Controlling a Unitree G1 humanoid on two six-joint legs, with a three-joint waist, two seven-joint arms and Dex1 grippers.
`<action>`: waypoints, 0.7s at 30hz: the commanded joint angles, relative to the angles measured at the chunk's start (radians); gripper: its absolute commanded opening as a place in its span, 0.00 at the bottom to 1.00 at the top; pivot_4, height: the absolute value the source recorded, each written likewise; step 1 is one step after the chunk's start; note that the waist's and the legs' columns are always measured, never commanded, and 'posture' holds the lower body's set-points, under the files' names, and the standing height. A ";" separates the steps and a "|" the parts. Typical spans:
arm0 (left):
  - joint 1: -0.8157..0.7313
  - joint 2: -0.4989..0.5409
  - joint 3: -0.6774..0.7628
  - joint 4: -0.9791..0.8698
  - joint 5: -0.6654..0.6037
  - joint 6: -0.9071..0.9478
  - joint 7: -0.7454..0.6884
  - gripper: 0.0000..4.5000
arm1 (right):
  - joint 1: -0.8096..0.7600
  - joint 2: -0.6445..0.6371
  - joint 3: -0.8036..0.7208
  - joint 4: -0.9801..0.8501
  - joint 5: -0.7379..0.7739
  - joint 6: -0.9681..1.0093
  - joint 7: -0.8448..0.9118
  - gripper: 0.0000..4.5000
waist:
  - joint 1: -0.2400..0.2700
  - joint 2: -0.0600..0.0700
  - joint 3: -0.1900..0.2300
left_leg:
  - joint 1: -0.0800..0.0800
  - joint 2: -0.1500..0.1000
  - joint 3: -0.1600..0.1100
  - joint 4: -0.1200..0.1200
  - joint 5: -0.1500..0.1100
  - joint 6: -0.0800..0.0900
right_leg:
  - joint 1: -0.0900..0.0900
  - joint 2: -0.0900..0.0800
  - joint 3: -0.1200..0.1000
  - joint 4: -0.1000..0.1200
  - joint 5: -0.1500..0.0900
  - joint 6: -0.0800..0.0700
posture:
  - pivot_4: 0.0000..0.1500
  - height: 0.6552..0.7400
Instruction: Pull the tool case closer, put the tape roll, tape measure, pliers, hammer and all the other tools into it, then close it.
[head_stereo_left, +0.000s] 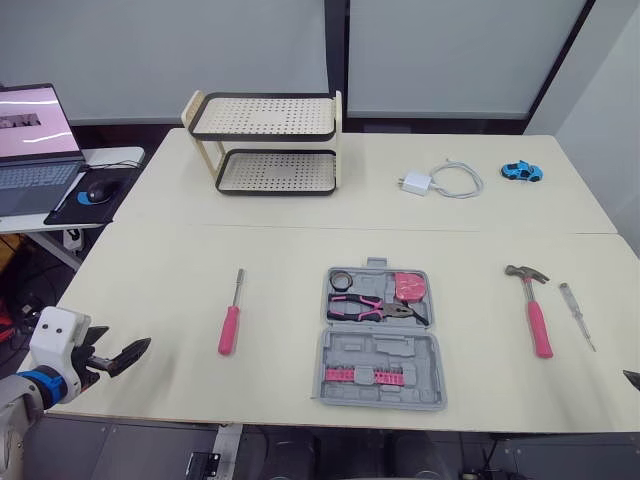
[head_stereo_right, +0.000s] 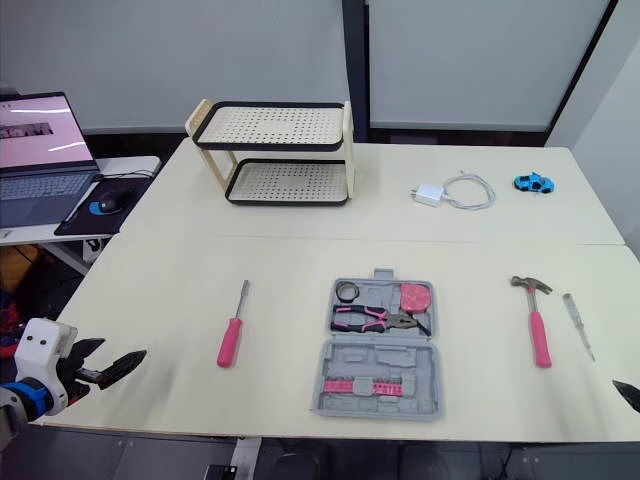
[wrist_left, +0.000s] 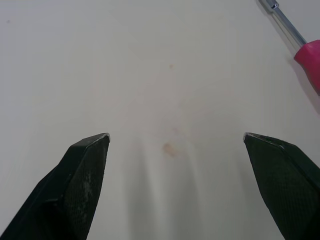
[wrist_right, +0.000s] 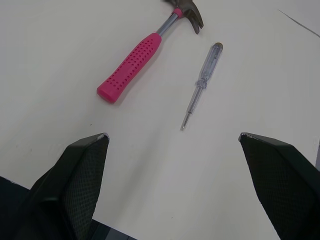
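We see a two-tier rack (head_stereo_left: 265, 118) of cream perforated shelves with black rims standing at the far left part of the pale cream table (head_stereo_left: 180, 250). To its right, well apart, lies a white plug charger (head_stereo_left: 414, 184) with its coiled white cable, and just beyond that a small blue toy car (head_stereo_left: 521, 171). Off the table's left side, on a white side desk (head_stereo_left: 112, 155), we find an open grey laptop (head_stereo_left: 35, 150) with a lit screen, and a black computer mouse (head_stereo_left: 97, 189) resting on a dark mouse pad (head_stereo_left: 122, 183).
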 joint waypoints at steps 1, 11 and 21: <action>0.007 0.001 0.027 -0.012 -0.019 -0.021 0.005 0.99 | 0.005 -0.016 -0.012 0.003 0.007 -0.016 -0.001 1.00 | 0.001 0.000 0.000 | 0.000 0.000 0.000 0.000 0.000 0.000 | 0.000 0.000 0.000 0.000 0.000 0.000 | 1.00 1.00; 0.008 0.023 0.007 -0.108 -0.045 -0.034 -0.073 0.99 | 0.006 0.007 -0.013 -0.020 0.043 -0.009 -0.005 1.00 | 0.008 0.000 0.000 | 0.000 0.000 0.000 0.000 0.000 0.000 | 0.000 0.000 0.000 0.000 0.000 0.000 | 1.00 1.00; -0.014 0.040 -0.065 -0.263 -0.077 -0.018 -0.146 0.99 | -0.041 -0.032 -0.016 -0.016 0.089 0.032 -0.001 1.00 | 0.011 0.000 0.000 | 0.000 0.000 0.001 0.000 0.000 0.000 | 0.000 0.000 0.000 0.000 0.000 0.000 | 1.00 1.00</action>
